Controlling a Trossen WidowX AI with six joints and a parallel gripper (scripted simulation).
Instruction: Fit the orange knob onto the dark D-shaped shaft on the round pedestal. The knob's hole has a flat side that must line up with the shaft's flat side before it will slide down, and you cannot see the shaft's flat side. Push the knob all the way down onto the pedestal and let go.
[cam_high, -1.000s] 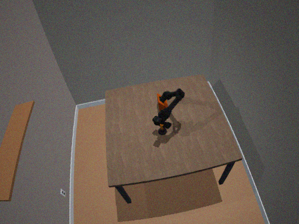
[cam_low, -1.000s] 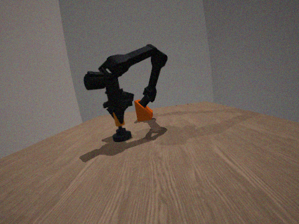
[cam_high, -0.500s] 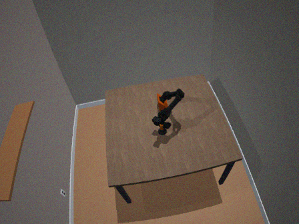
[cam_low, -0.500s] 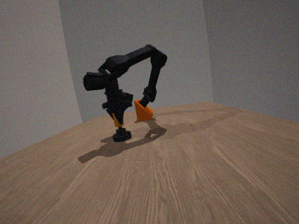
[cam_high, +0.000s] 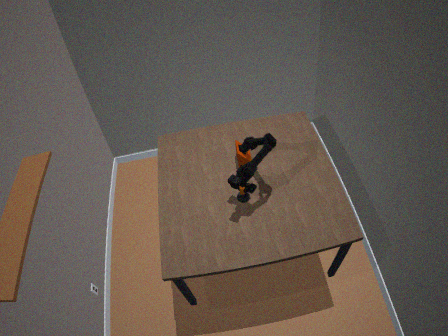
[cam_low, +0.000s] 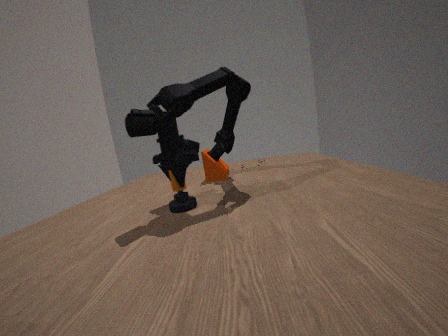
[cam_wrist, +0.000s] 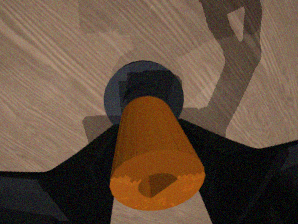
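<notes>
The orange knob (cam_high: 242, 190) (cam_low: 176, 182) (cam_wrist: 149, 130) is a tapered piece, held roughly upright. My gripper (cam_high: 243, 189) (cam_low: 178, 185) (cam_wrist: 148, 127) is shut on it, with a black finger on each side. The round dark pedestal (cam_high: 243, 198) (cam_low: 183, 204) (cam_wrist: 113, 95) stands on the table directly below. The knob's lower end is at the top of the pedestal's raised middle part, above the wide base. The shaft is hidden, and whether the knob touches it I cannot tell. The knob's near end shows a D-shaped recess in the wrist view.
The wooden table (cam_high: 200, 230) (cam_low: 280, 270) bears everything. An orange wedge-shaped block (cam_high: 243, 157) (cam_low: 215, 171) stands at the arm's base, behind the pedestal. The arm's shadow falls across the table around the pedestal.
</notes>
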